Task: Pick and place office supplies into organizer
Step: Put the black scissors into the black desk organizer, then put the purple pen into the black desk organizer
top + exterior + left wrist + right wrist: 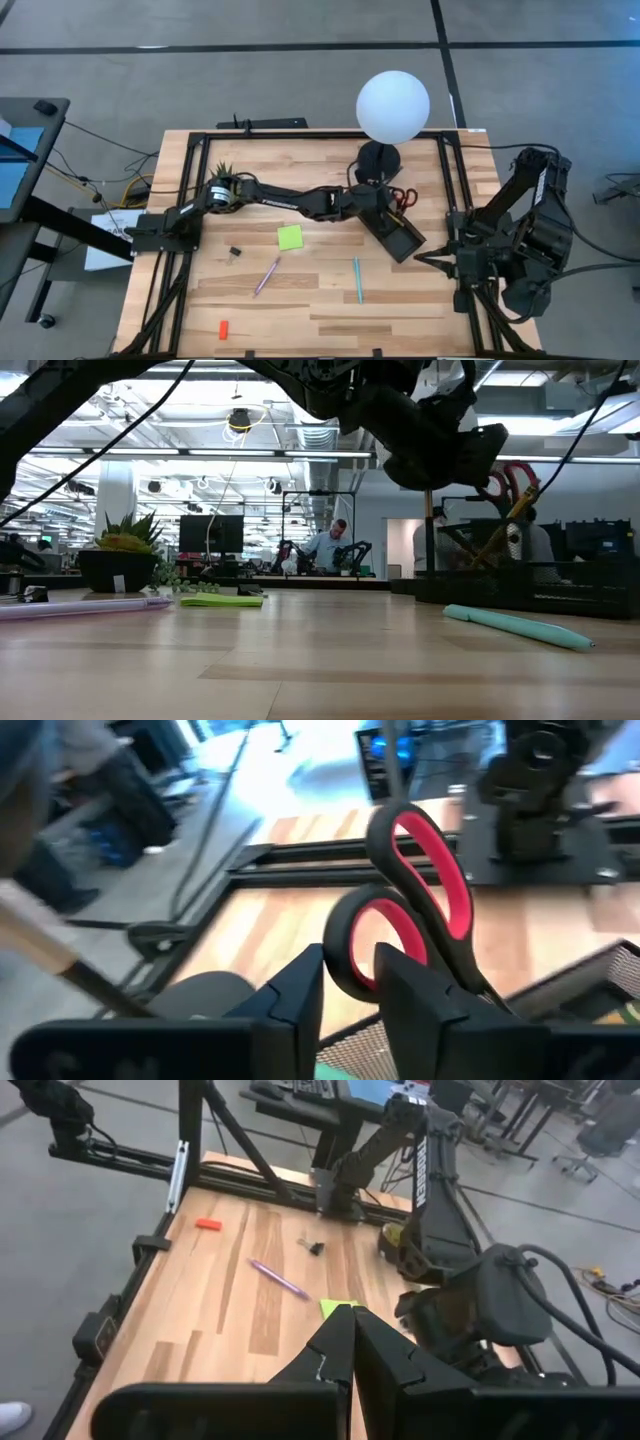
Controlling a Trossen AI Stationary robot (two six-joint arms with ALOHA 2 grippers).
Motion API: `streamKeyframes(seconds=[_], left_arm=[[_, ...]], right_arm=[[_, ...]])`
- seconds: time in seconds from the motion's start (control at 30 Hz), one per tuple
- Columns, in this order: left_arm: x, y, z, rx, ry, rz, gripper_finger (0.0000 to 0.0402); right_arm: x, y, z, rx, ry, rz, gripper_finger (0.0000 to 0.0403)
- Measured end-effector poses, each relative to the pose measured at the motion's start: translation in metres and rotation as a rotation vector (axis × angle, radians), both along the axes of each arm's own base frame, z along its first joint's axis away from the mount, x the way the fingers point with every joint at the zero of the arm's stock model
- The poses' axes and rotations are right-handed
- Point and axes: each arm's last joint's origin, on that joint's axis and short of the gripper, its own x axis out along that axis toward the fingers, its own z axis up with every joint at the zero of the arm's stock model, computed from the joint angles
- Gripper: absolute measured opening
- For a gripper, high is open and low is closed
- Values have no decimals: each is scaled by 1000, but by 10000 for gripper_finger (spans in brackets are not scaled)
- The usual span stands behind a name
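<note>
The red-handled scissors (420, 890) stand in the black mesh organizer (402, 238), handles up, blades hidden inside it; in the low view their handles (506, 484) rise beside a tan pencil (520, 510). My left gripper (350, 995) reaches level across the table to the organizer and is open, its fingers on either side of the scissors' lower handle loop. My right gripper (352, 1345) waits shut and empty at the table's right edge. A green pad (290, 237), purple pen (266, 276), teal pen (358, 280), black clip (235, 251) and red-orange piece (224, 328) lie on the wood. My left gripper has the rim of the scissors' lower handle loop (340, 965) in the gap between its fingers, coming level from the table's left. Whether a finger touches the rim, I cannot tell. The scissors stand upright in the organizer.
A white globe lamp (393, 107) on a round black base stands just behind the organizer. A spiky potted plant (222, 172) sits at the far left beside my left arm. Black frame rails run along the left and right edges. A person sits in the room beyond the table.
</note>
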Motion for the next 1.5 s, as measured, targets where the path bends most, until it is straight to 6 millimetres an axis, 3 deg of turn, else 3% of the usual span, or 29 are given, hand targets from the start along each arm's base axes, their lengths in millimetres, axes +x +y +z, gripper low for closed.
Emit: streamKeyframes(seconds=[0.33,0.6,0.83,1.03,1.3,1.5], left_arm=[[-2,13,-8,12,78,-12,184],[-6,6,-8,96,187,10,190],[-8,-7,27,240,335,66,189],[-22,-13,62,79,469,13,189],[-71,-16,113,-180,577,101,189],[-122,-37,148,-347,662,150,189]], right_arm=[[-1,-2,-1,-30,9,-5,0],[-1,-2,-1,-29,9,-5,0],[-1,-2,-1,-27,8,-5,0],[-1,-2,-1,-25,7,-5,0],[-1,-1,-1,-22,6,-4,0],[-1,-1,-1,-24,7,-4,0]])
